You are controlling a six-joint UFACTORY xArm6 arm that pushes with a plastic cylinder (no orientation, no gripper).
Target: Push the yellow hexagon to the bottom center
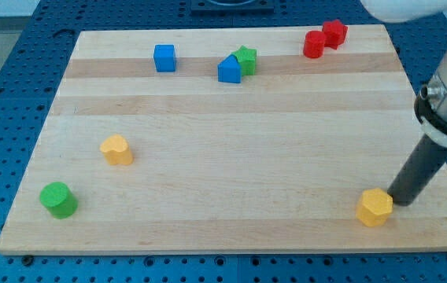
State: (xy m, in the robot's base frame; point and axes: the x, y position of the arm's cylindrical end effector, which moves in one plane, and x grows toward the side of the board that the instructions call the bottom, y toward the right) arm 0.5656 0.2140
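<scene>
Beside my tip [400,202], leftward, sits the yellow hexagon [374,207].

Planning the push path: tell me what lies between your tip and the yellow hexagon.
Nothing. In the camera view my tip sits right against the yellow hexagon, on its upper-right side, with no block and no visible gap between them.
</scene>
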